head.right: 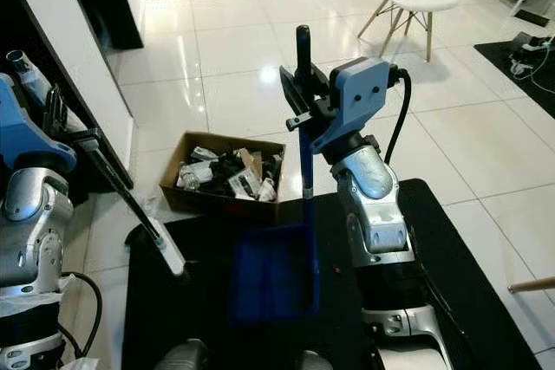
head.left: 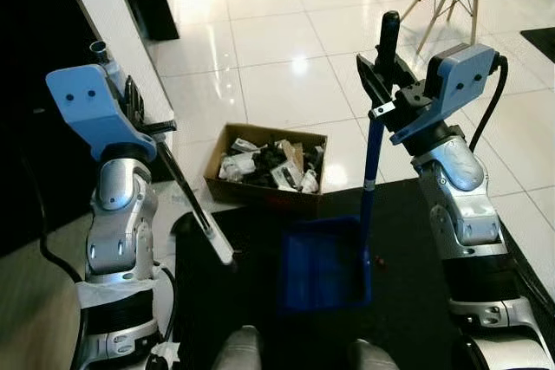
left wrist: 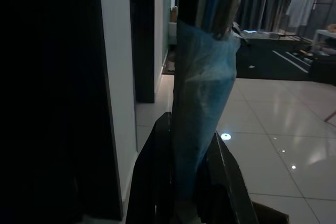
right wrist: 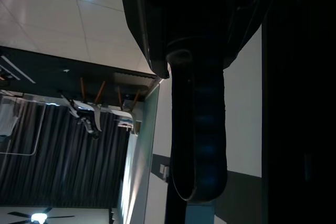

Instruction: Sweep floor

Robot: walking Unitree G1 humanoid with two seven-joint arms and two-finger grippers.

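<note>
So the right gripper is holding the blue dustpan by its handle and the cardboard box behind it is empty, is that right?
Not quite. The right gripper does hold the blue dustpan by its handle, but the cardboard box behind it is not empty: the left eye view shows it full of black and white scraps.

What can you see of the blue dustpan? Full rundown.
The dustpan is dark blue, plastic by its look: a boxy open pan with raised walls and a long straight blue handle ending in a black grip. It stands roughly upright, the pan sitting on the black mat just in front of the cardboard box of scraps. The right gripper is shut on the handle near its top. The pan's inside looks dark; contents cannot be made out.
</note>
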